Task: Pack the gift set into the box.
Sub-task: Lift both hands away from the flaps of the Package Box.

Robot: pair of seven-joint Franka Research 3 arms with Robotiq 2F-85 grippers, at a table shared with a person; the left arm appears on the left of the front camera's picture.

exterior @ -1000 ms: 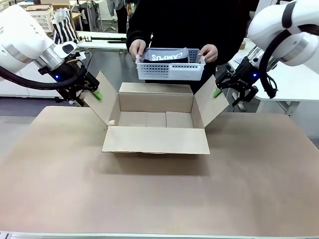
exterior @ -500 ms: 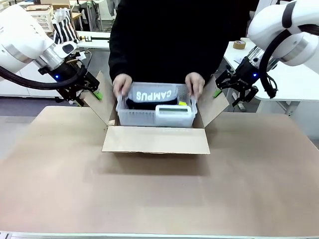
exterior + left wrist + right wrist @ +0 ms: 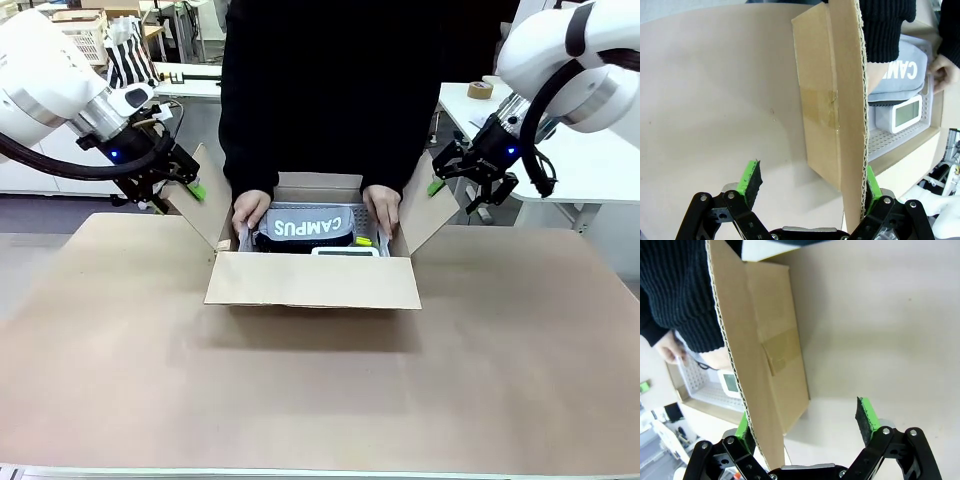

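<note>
Since the set [image 3: 305, 226] sits in a white basket [image 3: 890, 140] inside the box [image 3: 312, 282], between the person's hands [image 3: 250, 210], we judge it soft and light, best lifted by the basket's stiff rim. The left tool [image 3: 193, 186] and right tool [image 3: 437, 186] gape wide, each astride a side flap [image 3: 822, 100], gripping nothing.

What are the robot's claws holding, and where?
Nothing clamped: the left gripper and right gripper stand open, each straddling a side flap of the box.

A tape roll [image 3: 481, 90] lies on a white side table [image 3: 600, 165]; a striped bag [image 3: 128, 60] stands far left
</note>
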